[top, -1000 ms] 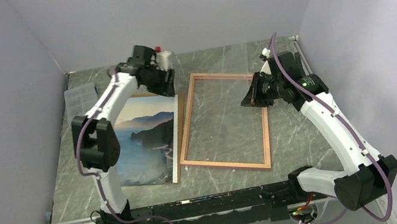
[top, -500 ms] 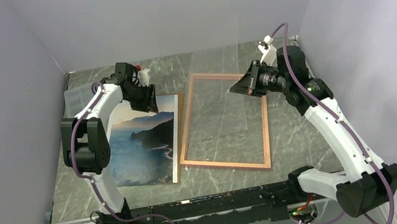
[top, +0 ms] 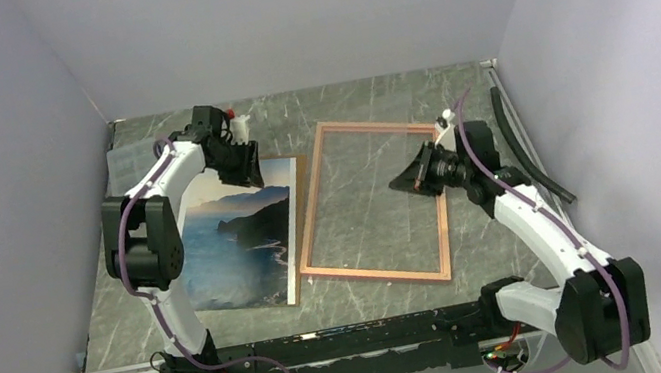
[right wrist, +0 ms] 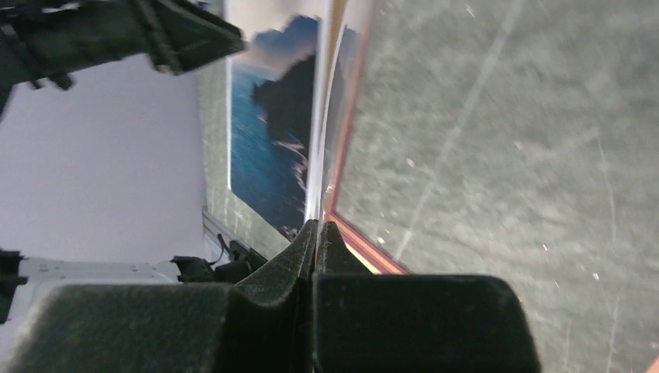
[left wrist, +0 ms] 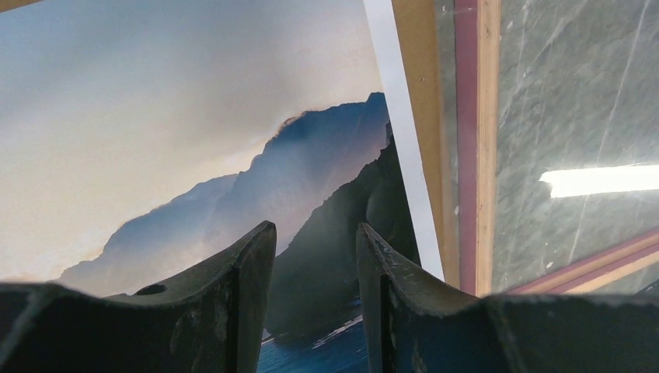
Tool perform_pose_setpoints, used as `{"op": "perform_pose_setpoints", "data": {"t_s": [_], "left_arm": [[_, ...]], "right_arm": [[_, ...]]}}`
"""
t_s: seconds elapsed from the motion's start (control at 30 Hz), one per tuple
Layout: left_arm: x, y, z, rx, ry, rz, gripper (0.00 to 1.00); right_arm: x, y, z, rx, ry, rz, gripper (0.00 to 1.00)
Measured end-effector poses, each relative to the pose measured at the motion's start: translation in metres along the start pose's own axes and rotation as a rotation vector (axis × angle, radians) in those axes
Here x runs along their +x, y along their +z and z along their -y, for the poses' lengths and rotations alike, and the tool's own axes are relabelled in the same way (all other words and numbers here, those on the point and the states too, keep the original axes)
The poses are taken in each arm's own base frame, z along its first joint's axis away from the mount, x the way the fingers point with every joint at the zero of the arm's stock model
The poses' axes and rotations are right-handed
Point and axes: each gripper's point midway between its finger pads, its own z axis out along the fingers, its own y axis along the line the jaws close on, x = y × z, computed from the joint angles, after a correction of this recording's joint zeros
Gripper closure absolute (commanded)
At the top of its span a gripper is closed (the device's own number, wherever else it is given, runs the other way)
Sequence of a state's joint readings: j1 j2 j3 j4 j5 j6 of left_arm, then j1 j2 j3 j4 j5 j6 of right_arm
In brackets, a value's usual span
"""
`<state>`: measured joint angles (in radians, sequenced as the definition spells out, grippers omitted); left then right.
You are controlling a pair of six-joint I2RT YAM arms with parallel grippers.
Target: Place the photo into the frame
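Note:
The photo (top: 235, 243) of dark mountains and blue water lies flat at the left on a brown backing board (top: 299, 187). The frame (top: 311, 212) lies to its right, tan rails up. My left gripper (top: 245, 168) hovers over the photo's far edge, open and empty; the left wrist view shows its jaws (left wrist: 315, 229) apart above the photo (left wrist: 194, 116), beside the frame rail (left wrist: 466, 116). My right gripper (top: 397, 181) is low over the frame's right side. In the right wrist view it (right wrist: 319, 225) is shut on the thin clear pane's edge (right wrist: 326, 116).
A translucent plastic piece (top: 132, 162) lies at the back left near the wall. A black cable (top: 531, 148) runs along the right wall. Walls close in on three sides. A metal rail (top: 332, 343) with the arm bases runs along the near edge.
My right gripper has come down and forward, bringing the raised clear pane low over the frame. My left gripper first moved left to the photo's far edge, then stayed there.

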<state>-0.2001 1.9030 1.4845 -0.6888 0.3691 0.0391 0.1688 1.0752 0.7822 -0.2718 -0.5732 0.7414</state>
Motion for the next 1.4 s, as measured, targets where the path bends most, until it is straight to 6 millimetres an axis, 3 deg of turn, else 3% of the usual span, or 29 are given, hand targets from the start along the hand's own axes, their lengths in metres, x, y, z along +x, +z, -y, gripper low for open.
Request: {"op": "perform_pose_setpoints", "data": {"t_s": [0.1, 0.2, 0.43, 0.63, 0.93, 1.4], "left_arm": [[0.003, 0.001, 0.001, 0.001, 0.001, -0.007, 0.53], [0.007, 0.005, 0.005, 0.002, 0.011, -0.018, 0.53], [0.023, 0.021, 0.041, 0.031, 0.089, -0.070, 0.54], [0.030, 0.031, 0.064, 0.057, 0.146, -0.095, 0.55], [0.038, 0.041, 0.068, 0.052, 0.174, -0.128, 0.56], [0.042, 0.045, 0.076, 0.049, 0.206, -0.139, 0.58]], "right_arm": [[0.022, 0.006, 0.037, 0.061, 0.102, -0.042, 1.00], [0.025, 0.005, 0.054, 0.084, 0.144, -0.034, 1.00], [0.019, 0.002, 0.065, 0.088, 0.151, -0.003, 1.00], [0.028, -0.001, 0.088, 0.129, 0.182, -0.003, 1.00], [0.039, -0.003, 0.110, 0.169, 0.236, -0.004, 1.00], [0.036, -0.008, 0.117, 0.178, 0.244, 0.022, 1.00]]}}
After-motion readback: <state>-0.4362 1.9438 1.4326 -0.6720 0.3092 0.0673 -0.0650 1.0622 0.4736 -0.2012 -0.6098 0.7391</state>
